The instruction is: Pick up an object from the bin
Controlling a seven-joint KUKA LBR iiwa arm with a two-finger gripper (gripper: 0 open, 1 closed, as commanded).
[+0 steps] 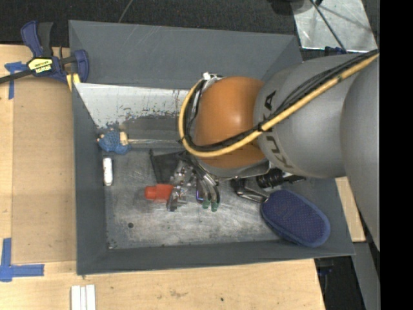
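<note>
1 red block [157, 192] taken as landmark, lying on the bin [90, 237] floor | pincer [192, 199] low, just right of it; clenched or released cannot be told | if block is meant: closure to be centred on it, descent kept plumb, blue oval pad [295, 219] well right left undisturbed

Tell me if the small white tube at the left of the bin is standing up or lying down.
Lying down: the white tube shows its whole long side on the bin floor.
</note>
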